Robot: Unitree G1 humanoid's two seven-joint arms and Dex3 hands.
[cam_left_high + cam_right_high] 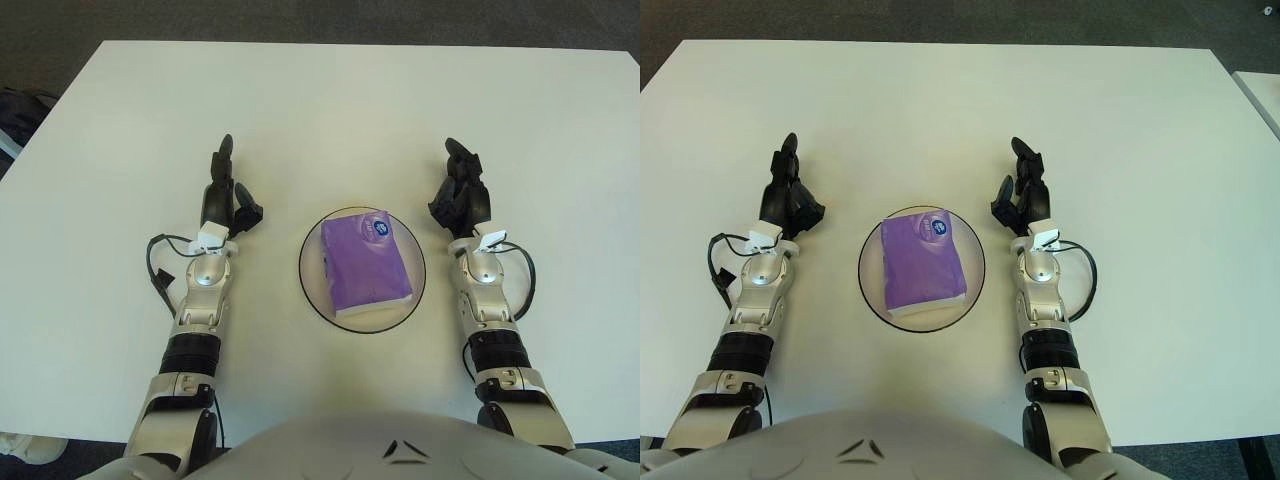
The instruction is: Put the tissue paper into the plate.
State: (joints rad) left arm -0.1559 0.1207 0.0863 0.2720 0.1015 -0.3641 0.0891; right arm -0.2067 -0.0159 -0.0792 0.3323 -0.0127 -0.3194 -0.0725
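Both hands (228,195) (460,190) open-fingered beside plate (312,285) with tissue pack (365,268)

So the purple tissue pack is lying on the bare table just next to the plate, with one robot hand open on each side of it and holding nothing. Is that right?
Not quite. The purple tissue pack lies inside the plate, not beside it on the table; the left eye view shows the plate's rim all around it. The rest holds: the left robot hand and right robot hand are open on either side, holding nothing.
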